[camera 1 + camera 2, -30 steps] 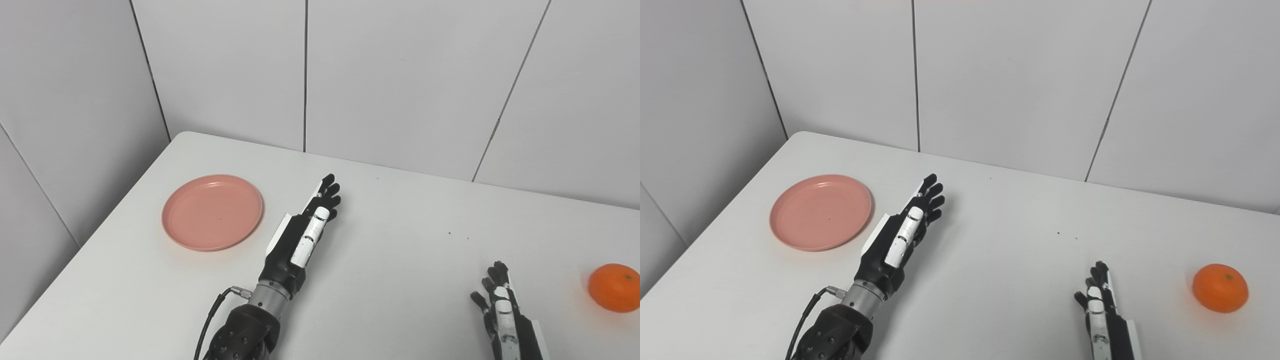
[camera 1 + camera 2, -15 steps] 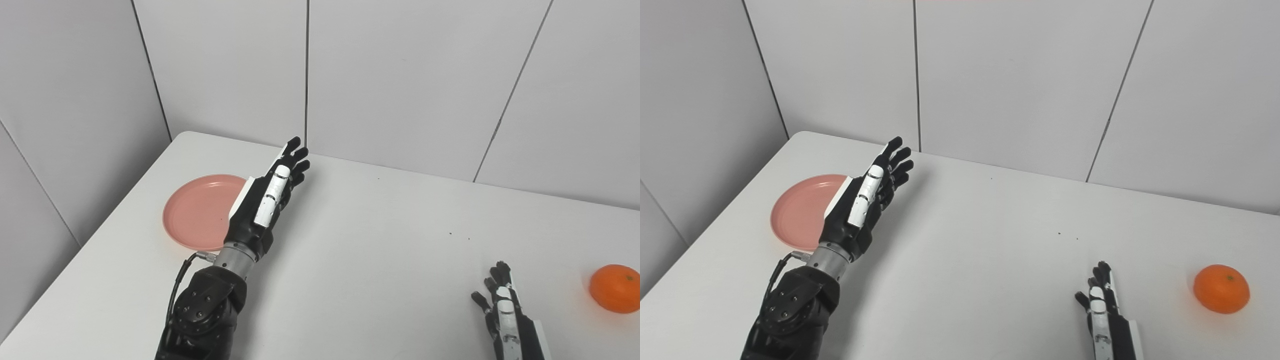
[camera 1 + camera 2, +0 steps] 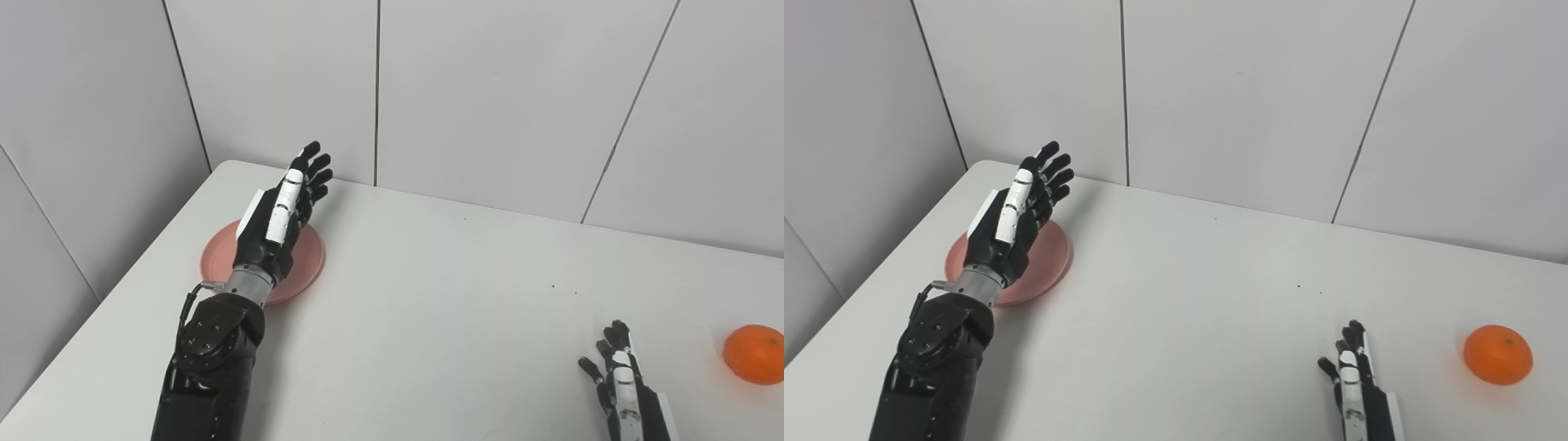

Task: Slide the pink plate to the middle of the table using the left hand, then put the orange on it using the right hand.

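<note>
I see the pink plate [image 3: 309, 260] at left of centre in the frame, lying flat on the white table [image 3: 441, 294], mostly covered by my left hand [image 3: 278, 217]. The left hand is above the plate, fingers [image 3: 312, 168] straight and spread a little, pointing to the upper right past the plate's far rim toward the wall; it holds nothing, and I can't tell whether it touches the plate. The plate is round, so it has no long axis. The orange [image 3: 753, 354] sits at the far right edge, stem end up, well apart from the plate. My right hand [image 3: 621, 383] is at lower right, fingers extended and apart, empty, left of the orange and not touching it.
</note>
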Controlling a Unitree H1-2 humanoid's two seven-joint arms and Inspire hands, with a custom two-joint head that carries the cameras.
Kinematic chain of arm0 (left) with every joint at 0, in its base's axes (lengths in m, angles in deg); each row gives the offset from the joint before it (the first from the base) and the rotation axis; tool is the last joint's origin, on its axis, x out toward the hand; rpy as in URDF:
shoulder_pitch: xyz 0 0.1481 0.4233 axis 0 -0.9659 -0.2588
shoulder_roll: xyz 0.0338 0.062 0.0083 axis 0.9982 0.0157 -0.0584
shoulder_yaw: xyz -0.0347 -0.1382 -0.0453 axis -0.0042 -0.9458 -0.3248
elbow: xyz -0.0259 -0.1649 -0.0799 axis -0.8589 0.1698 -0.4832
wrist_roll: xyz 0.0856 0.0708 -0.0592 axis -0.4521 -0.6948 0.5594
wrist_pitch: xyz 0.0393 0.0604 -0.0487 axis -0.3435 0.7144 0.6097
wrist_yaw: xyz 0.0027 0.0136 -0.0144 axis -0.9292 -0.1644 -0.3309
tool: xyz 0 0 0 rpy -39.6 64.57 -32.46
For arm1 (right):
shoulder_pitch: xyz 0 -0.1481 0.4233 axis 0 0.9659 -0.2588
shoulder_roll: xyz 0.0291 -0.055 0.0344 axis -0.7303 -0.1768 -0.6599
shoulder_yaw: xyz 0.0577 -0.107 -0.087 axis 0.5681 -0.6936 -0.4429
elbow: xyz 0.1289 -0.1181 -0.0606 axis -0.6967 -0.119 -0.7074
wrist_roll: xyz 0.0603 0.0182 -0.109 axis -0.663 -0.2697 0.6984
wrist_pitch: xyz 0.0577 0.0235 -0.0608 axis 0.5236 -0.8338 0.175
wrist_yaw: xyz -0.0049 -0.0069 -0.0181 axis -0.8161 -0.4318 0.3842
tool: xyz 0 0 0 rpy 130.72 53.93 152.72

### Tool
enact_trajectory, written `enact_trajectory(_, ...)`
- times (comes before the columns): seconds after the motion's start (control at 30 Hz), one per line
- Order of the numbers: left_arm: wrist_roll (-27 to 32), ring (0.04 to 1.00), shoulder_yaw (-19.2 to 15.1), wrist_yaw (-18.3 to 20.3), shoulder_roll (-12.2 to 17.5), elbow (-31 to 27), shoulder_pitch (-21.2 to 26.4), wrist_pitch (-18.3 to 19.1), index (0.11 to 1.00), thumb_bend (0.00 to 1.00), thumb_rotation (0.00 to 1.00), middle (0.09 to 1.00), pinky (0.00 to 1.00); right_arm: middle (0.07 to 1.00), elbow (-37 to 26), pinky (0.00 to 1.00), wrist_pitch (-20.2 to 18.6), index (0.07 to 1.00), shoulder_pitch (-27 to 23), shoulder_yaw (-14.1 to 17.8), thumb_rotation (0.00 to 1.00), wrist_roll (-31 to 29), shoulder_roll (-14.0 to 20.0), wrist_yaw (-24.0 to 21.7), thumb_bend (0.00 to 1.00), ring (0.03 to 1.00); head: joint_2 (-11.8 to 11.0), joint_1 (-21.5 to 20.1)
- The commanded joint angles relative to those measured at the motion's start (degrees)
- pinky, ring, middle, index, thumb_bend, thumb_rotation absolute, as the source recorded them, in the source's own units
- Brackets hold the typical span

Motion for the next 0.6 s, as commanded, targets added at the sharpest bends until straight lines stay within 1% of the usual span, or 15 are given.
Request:
enact_trajectory(0.0,1.3,0.949,-0.8,-0.1,1.2,-0.4,2.7,-2.2,0.928,0.46,1.00,0.950,0.97,1.000,0.1,1.00,1.7,1.000,-0.7,0.3,1.00,-0.2,0.2,-0.2,0.31,0.999,0.1,0.3)
enact_trajectory(0.17,3.4,0.965,-3.3,-0.2,2.3,1.0,3.4,-2.7,0.951,0.44,1.00,0.974,0.98,1.000,0.1,1.00,1.5,1.000,-0.6,0.6,1.00,-0.2,0.1,0.0,0.33,0.990,0.0,0.3)
enact_trajectory(0.27,4.1,0.957,-4.7,-0.4,3.0,2.1,3.7,-3.4,0.940,0.44,1.00,0.962,0.97,1.000,0.1,1.00,1.4,1.000,-0.4,0.5,1.00,-0.4,0.2,-0.3,0.33,0.996,0.0,0.3)
enact_trajectory(0.4,4.6,0.946,-5.9,-0.6,3.7,2.9,3.9,-3.7,0.921,0.44,1.00,0.946,0.97,1.000,0.2,1.00,1.6,1.000,-0.4,0.6,1.00,-0.5,0.3,-0.3,0.33,0.999,0.0,0.5)
enact_trajectory(0.57,5.6,0.920,-8.0,-1.9,4.6,3.6,4.7,-3.8,0.901,0.43,1.00,0.922,0.91,1.000,-0.1,1.00,1.7,1.000,-0.3,0.5,1.00,-0.4,0.3,-0.4,0.32,0.999,0.1,0.9)
